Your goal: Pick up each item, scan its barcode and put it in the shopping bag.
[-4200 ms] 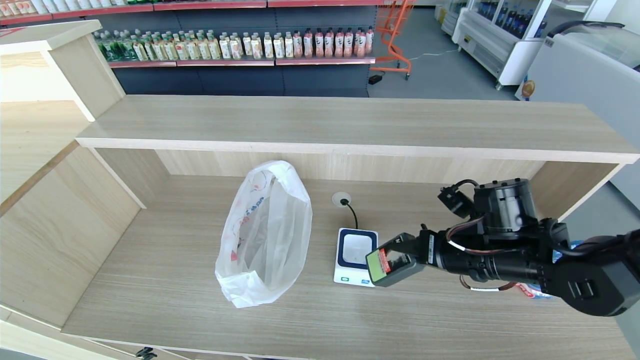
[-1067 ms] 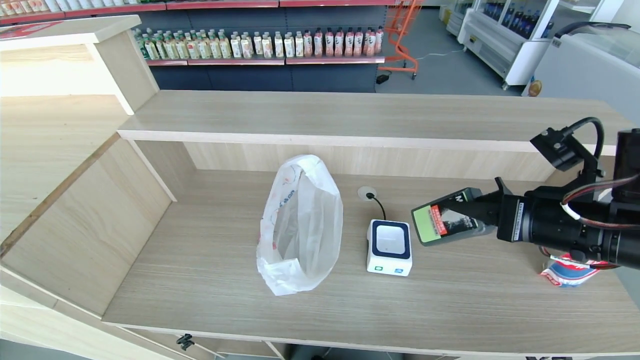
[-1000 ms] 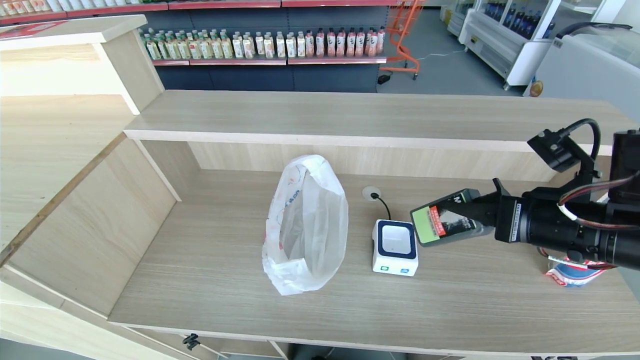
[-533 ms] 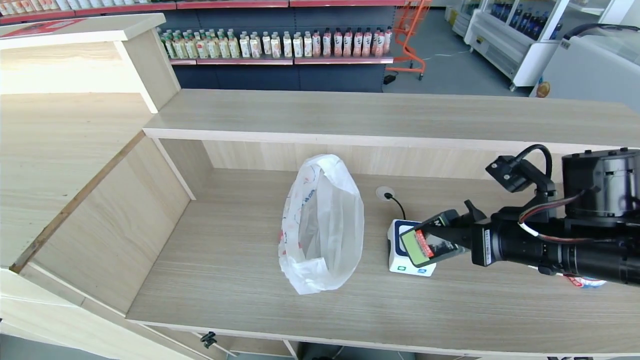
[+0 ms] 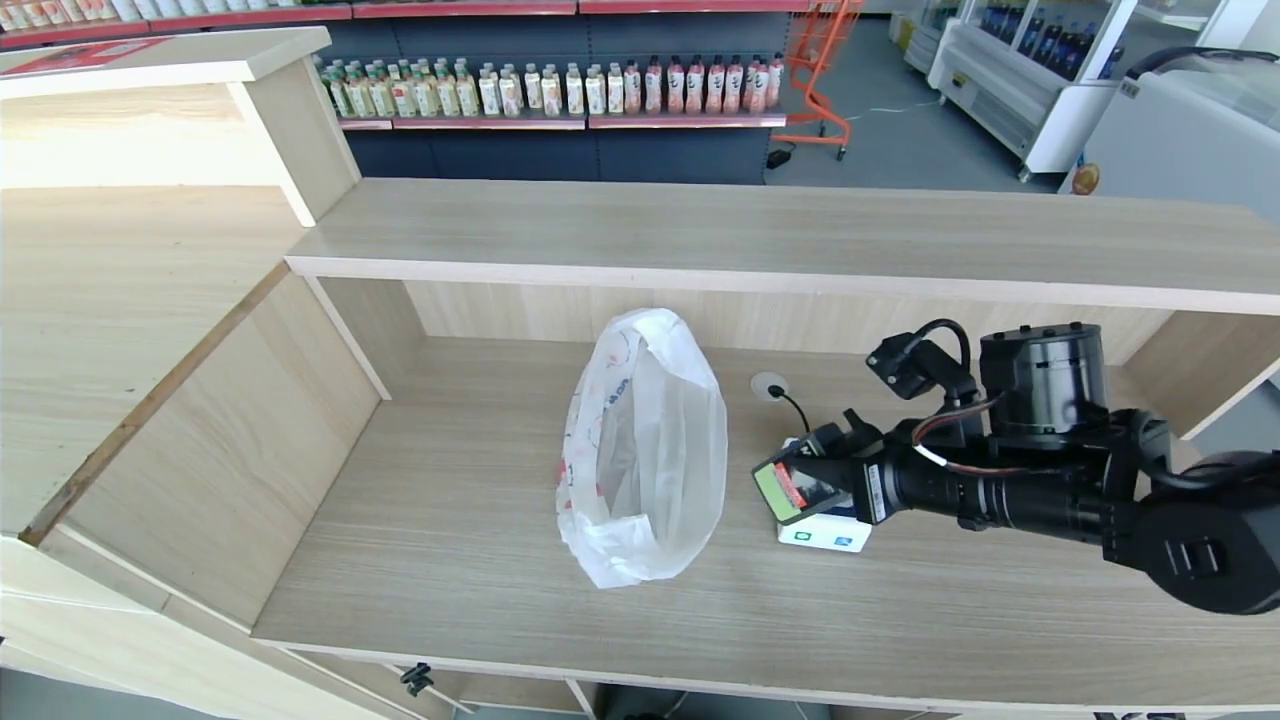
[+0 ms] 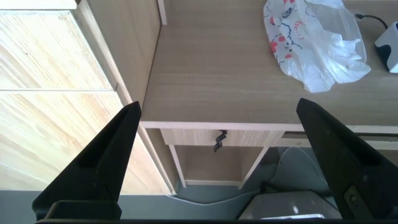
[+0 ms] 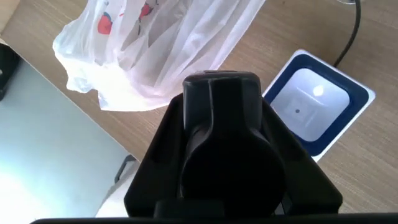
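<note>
My right gripper (image 5: pixel 818 473) is shut on a dark grey pack (image 5: pixel 792 489) with a green and red label. It holds the pack just above the white and blue barcode scanner (image 5: pixel 826 534), label end toward the bag. In the right wrist view the dark grey pack (image 7: pixel 221 134) hangs between the scanner (image 7: pixel 315 102) and the bag (image 7: pixel 155 43). The white plastic shopping bag (image 5: pixel 645 450) lies on the counter left of the scanner, its mouth open toward me. My left gripper (image 6: pixel 217 112) hangs open higher than the counter's front edge, holding nothing.
The scanner's cable runs to a grommet (image 5: pixel 769 385) at the back of the wooden counter (image 5: pixel 450 560). A raised shelf (image 5: pixel 700 230) closes the back and a side wall (image 5: pixel 200 440) closes the left. Bare counter lies left of and in front of the bag.
My right gripper has carried the pack left, from beside the scanner to above it. In the oldest frames the camera itself shifted.
</note>
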Controlling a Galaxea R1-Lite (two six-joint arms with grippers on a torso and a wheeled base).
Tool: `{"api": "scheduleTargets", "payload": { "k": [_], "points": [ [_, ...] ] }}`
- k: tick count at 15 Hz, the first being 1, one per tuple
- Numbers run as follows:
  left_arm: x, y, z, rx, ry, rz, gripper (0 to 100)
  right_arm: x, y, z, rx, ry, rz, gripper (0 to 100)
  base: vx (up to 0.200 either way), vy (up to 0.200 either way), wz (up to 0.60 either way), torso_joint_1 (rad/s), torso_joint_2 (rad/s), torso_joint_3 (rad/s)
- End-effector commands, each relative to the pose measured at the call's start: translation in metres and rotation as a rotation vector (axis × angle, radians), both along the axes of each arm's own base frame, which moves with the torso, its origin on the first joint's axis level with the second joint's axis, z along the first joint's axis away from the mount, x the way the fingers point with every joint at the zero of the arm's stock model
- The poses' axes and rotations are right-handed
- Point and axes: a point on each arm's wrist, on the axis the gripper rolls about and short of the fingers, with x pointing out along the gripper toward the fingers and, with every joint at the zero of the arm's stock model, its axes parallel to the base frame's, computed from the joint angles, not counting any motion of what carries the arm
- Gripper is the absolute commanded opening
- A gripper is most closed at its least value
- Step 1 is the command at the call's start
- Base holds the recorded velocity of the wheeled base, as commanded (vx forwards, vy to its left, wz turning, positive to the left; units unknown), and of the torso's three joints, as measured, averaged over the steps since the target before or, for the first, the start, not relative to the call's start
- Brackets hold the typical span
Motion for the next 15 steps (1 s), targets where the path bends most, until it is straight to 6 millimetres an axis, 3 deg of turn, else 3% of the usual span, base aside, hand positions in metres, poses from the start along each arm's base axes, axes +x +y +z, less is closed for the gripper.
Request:
{"api": "scheduleTargets", "payload": {
  "k": [1, 7, 12, 15],
  "points": [
    [0.000, 0.000, 0.000, 0.000, 0.002, 0.000, 100, 0.039, 0.030, -0.038, -0.009, 0.031, 0.032, 0, 0.000, 0.000, 0.00, 0.000, 0.00, 0.000],
    [0.000, 0.000, 0.000, 0.000, 0.002, 0.000, 100, 0.083, 0.117, -0.068, 0.009, -0.042, 0.172, 0, 0.000, 0.000, 0.00, 0.000, 0.00, 0.000],
    [0.000, 0.000, 0.000, 0.000, 0.002, -0.002, 100, 0.094, 0.133, -0.090, -0.089, -0.107, 0.240, 0, 0.000, 0.000, 0.00, 0.000, 0.00, 0.000],
    [0.000, 0.000, 0.000, 0.000, 0.002, 0.000, 100, 0.099, 0.139, -0.091, -0.089, -0.127, 0.246, 0, 0.000, 0.000, 0.00, 0.000, 0.00, 0.000]
  ]
}}
